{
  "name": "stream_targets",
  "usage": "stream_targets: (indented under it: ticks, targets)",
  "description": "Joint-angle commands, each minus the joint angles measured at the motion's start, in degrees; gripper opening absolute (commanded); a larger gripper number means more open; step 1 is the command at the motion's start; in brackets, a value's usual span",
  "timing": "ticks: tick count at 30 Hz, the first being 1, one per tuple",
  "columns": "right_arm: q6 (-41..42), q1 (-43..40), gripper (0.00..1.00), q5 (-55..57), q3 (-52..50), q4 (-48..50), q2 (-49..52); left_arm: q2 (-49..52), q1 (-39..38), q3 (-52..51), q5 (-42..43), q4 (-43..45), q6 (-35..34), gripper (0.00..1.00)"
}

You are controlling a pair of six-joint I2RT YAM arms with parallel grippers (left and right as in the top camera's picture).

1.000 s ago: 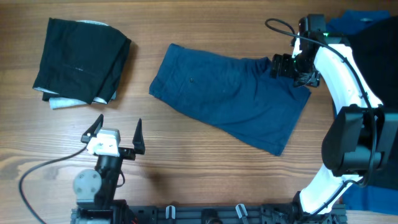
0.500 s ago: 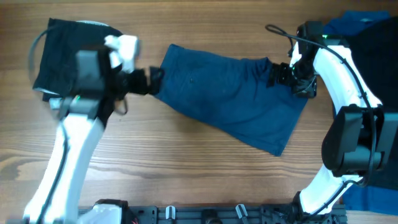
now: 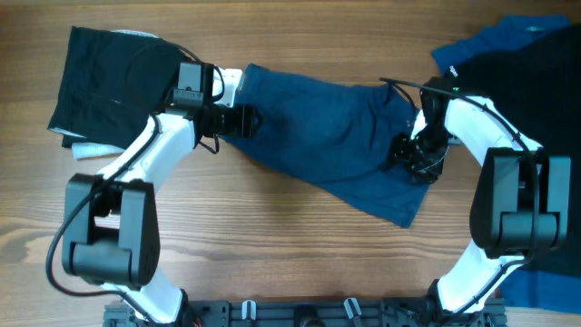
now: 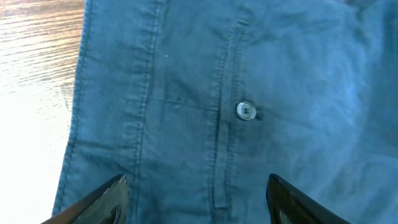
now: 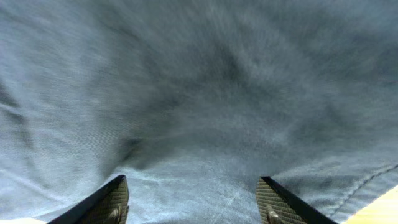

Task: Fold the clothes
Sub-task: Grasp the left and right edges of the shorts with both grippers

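The left gripper (image 3: 238,121) has its fingers apart at the left edge of the navy shorts (image 3: 336,154), with the little pale button (image 4: 246,111) just ahead and bare wooden table (image 3: 272,254) beside the hem. The right gripper (image 3: 413,162) has its fingers spread too, low over the right end of the same shorts. A folded black garment (image 3: 118,86) lies near the left arm, a heap of black and blue clothes (image 3: 531,91) is cut off at the right, and the right wrist view is blurry.
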Motion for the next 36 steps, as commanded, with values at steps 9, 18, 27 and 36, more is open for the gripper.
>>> stream_targets:
  ticks: [9,18,27,36]
  targets:
    - [-1.4,-0.1,0.72,0.9,-4.5,3.6,-0.9,5.4,-0.1,0.5,-12.8,0.3,-8.3,0.18]
    - [-1.6,-0.1,0.82,0.9,1.7,0.0,-2.6,8.6,-0.1,0.5,-12.8,-5.8,-13.6,0.04]
    - [-2.8,-0.9,0.90,2.9,4.3,-6.8,-11.3,8.6,-0.1,0.5,-13.9,-23.1,-21.0,0.04]
    - [2.3,-1.0,0.93,8.7,2.5,-10.4,-18.1,8.5,-0.1,0.5,-13.9,-30.9,-21.5,0.04]
